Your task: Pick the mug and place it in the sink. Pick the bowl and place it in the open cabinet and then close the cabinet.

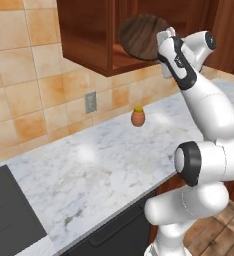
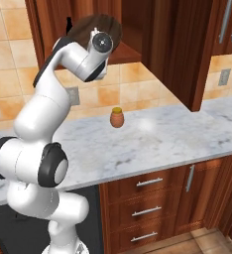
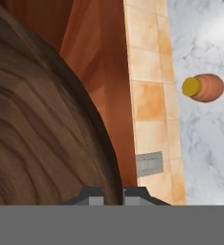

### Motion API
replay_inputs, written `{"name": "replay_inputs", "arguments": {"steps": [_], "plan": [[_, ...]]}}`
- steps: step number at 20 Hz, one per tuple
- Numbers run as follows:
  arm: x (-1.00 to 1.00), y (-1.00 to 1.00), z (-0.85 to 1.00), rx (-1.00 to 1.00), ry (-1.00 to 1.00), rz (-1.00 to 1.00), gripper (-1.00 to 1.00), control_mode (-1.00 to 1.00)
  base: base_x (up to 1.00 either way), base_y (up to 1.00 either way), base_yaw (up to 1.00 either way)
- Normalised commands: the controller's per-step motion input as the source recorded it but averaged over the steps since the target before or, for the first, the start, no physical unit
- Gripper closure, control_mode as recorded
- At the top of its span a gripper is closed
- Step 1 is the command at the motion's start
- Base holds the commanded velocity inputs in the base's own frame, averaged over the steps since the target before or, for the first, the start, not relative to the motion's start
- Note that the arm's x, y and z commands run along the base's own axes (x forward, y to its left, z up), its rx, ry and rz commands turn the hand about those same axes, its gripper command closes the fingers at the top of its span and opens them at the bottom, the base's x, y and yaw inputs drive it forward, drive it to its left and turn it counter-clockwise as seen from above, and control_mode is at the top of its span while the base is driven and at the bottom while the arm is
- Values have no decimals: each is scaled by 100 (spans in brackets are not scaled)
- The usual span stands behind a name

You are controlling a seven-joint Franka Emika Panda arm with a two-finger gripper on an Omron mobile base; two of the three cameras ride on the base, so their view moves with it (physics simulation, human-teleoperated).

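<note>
My gripper (image 3: 113, 194) is shut on the rim of the bowl (image 3: 37, 134), a wide dark brown wood-grain bowl held tilted on edge. In the left base view the bowl (image 1: 141, 36) hangs at the mouth of the open cabinet (image 1: 89, 35), just above its bottom shelf, with the gripper (image 1: 164, 39) at the bowl's right rim. In the right base view the bowl (image 2: 83, 27) sits behind the hand, in front of the cabinet (image 2: 133, 44) opening. The cabinet door (image 2: 187, 54) stands swung open to the right. The mug and the sink are out of view.
A small orange-brown jar (image 1: 138, 116) with a yellow lid stands on the marble counter (image 1: 104, 165) below the cabinet, near the tiled wall and its outlet (image 1: 91, 102). A dark cooktop (image 1: 9, 215) lies at the counter's left. Drawers (image 2: 147, 198) run under the counter.
</note>
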Motion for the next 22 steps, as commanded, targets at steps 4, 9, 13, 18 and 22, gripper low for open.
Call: {"name": "replay_inputs", "arguments": {"steps": [4, 9, 13, 18, 22], "plan": [[50, 10, 0, 0, 0, -4, 100, -100, 0, 0, 0], [58, 0, 0, 1, 0, -2, 100, -100, 0, 0, 0], [36, 7, 0, 2, 1, -1, 100, -100, 0, 0, 0], [12, 37, 0, 2, 0, 0, 100, -100, 0, 0, 0], [10, 37, 0, 0, 0, 0, -100, -100, 0, 0, 0]]}}
